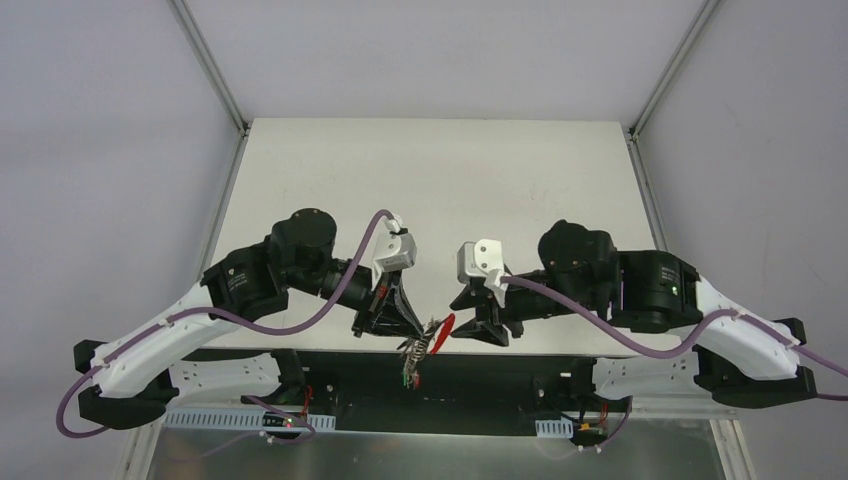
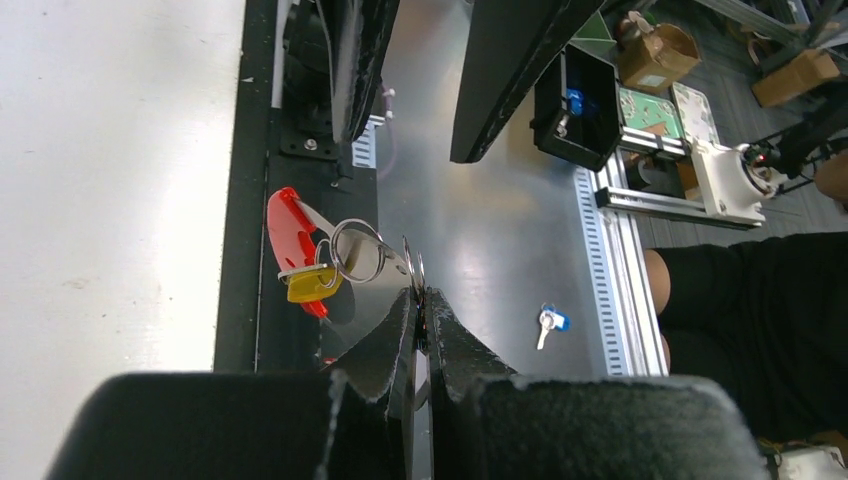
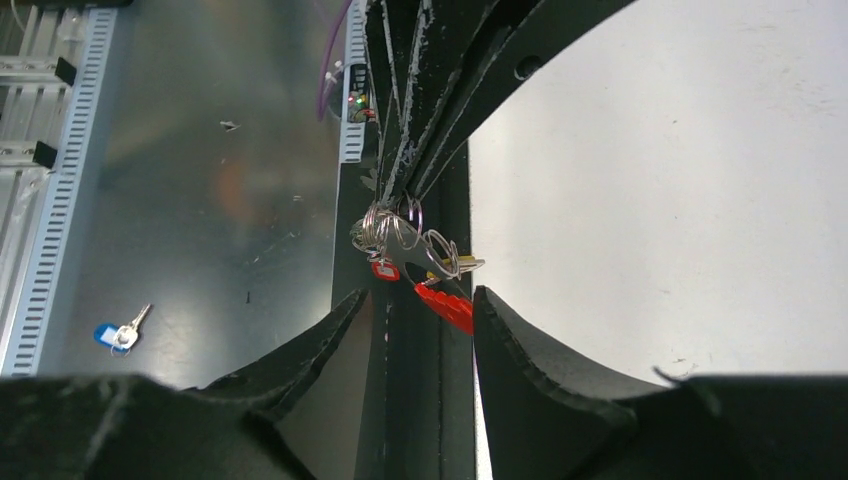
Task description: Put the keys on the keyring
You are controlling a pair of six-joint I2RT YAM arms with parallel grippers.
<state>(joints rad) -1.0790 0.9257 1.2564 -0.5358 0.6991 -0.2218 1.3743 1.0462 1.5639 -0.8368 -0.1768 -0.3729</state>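
My left pincer is pinched tight on the silvery wire loops of the red curved plastic keyring. It hangs just past my fingertips, with a small silver key with yellow plastic tag against it. My right pincer is partly open, keyring between its tips, contact unclear.

The left arm and right arm have white curved shells near the base and rounded black motor housings further out, with a purple cable looping along each. A white-grey camera block sits at each wrist, and a green light glows on the right arm's black joint. The left tool and right tool have matte black, wedge-shaped fingers with rough, layered surfaces.
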